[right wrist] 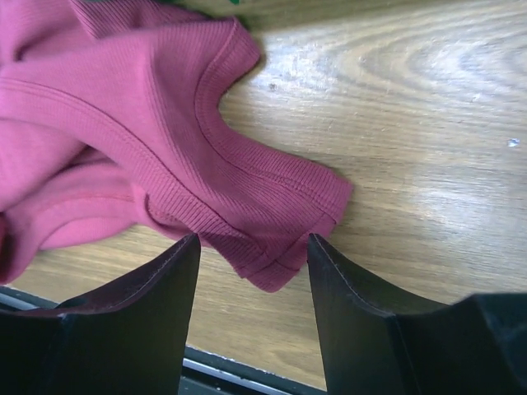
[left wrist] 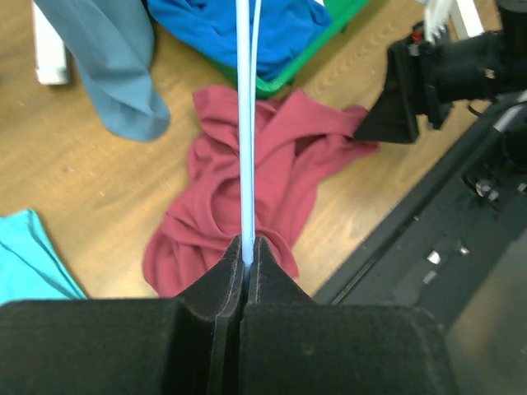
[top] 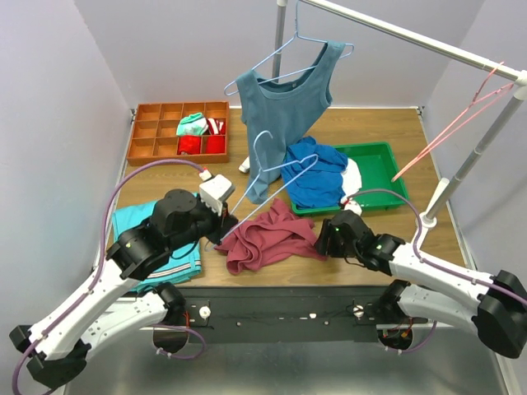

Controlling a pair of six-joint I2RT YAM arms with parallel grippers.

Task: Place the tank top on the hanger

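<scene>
Straddling a near-right edge of the tank top [right wrist: 123,107], perhaps a strap, the right fingers [right wrist: 148,313] stand released; the left fingers [left wrist: 206,288] clench the hanger [left wrist: 245,123]. Next: pinch, lift.

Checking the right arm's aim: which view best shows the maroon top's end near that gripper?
Right wrist: the ribbed end of the maroon top lies close up between the open fingers of the right gripper. The top view shows the whole top crumpled; the left wrist shows it behind the held hanger.
</scene>
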